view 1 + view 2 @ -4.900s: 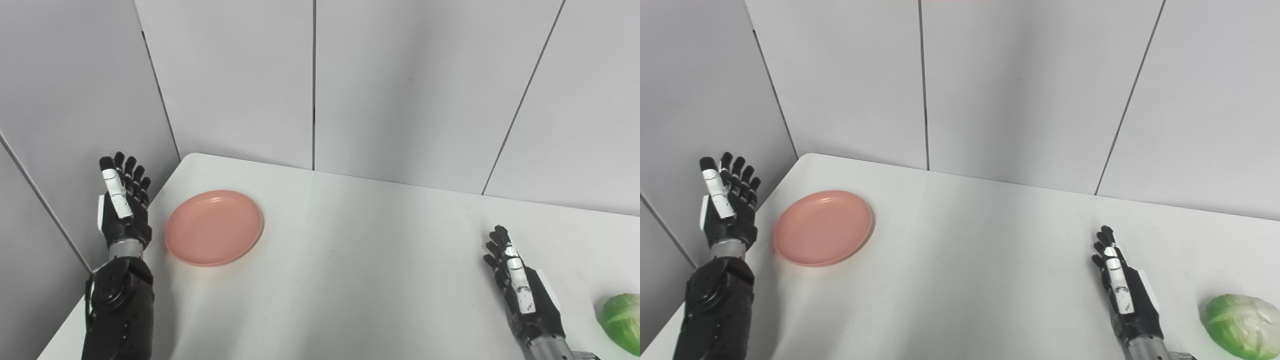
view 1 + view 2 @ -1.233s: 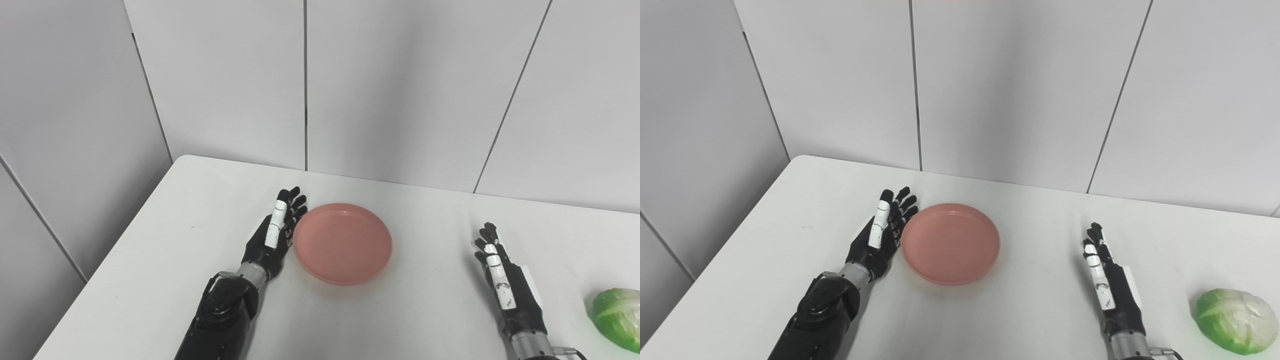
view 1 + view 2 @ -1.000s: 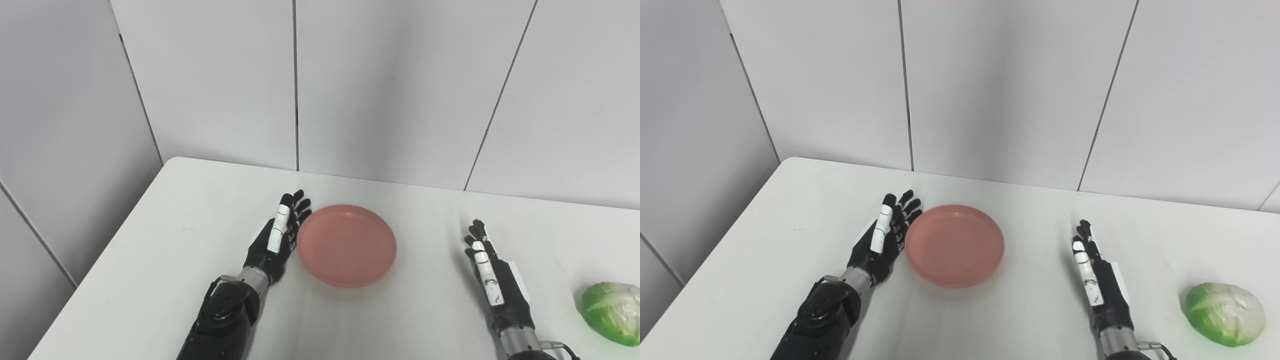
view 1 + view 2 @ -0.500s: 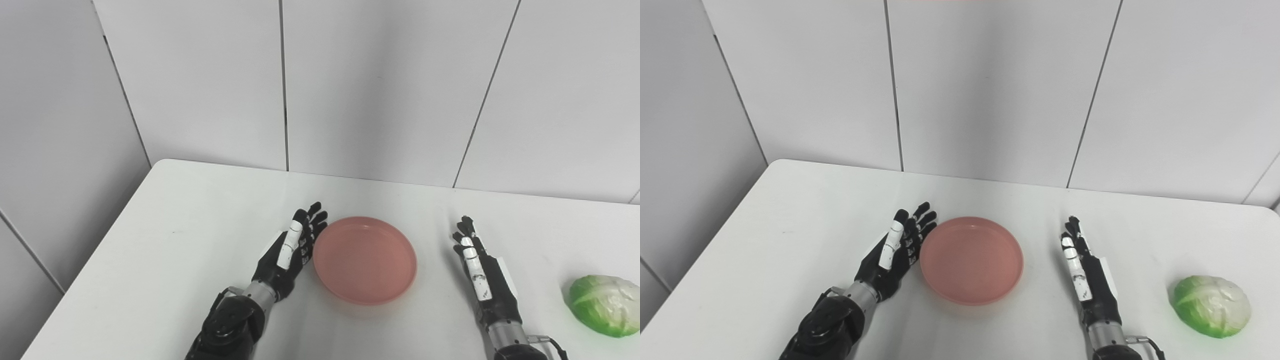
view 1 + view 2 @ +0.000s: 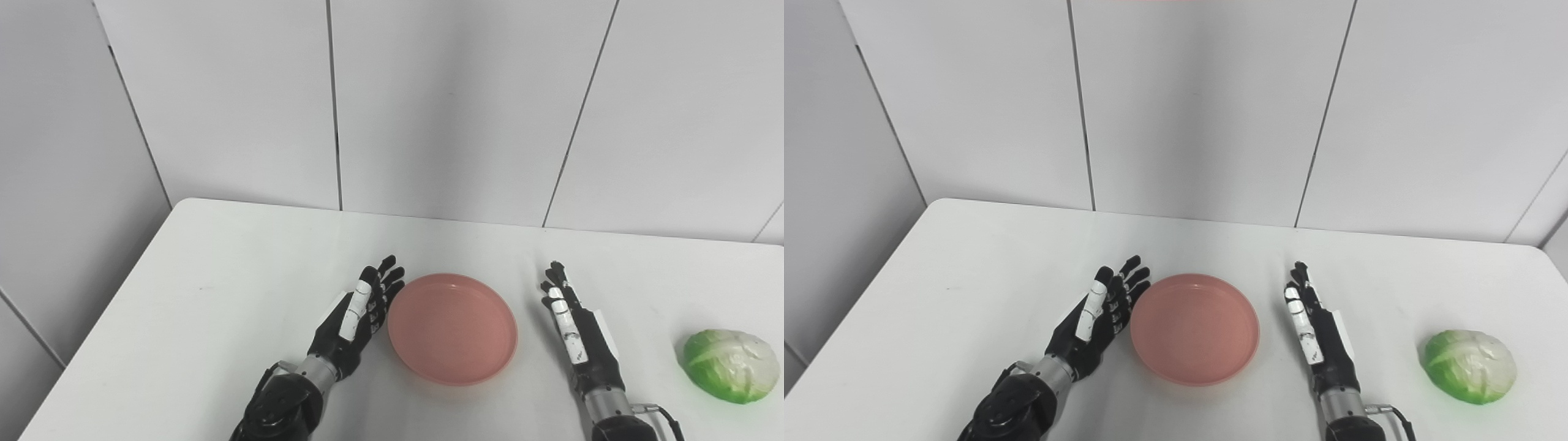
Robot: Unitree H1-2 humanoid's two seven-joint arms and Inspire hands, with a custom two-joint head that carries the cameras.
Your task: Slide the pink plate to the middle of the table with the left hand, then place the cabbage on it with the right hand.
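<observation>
From my remote station I see one round, shallow pink plastic plate (image 5: 452, 327), one pale green and white head of cabbage (image 5: 731, 365), and my two black robot hands with white finger panels, all over one white rectangular table (image 5: 202, 294) backed by grey wall panels (image 5: 453, 104) with dark seams. I can read no brand, label or writing on any of these things; the white patches on the fingers are plain. My left hand (image 5: 356, 321) lies just to the left of the pink plate, palm turned toward it, its fingers (image 5: 388, 278) straight and slightly spread, holding nothing; the fingertips sit right at the plate's left rim, though I cannot tell whether they touch it. My right hand (image 5: 1316, 334) stands edge-on just to the right of the plate, apart from its rim, its fingers extended and close beside each other, likewise holding nothing. The plate therefore sits between my two hands, about midway across the table's width. The cabbage rests on the table well to the right of my right hand, near the table's right edge, touching neither hand nor plate. A thin dark cable (image 5: 1399, 416) loops out at the right wrist. Count: one plate, one cabbage, two hands.
</observation>
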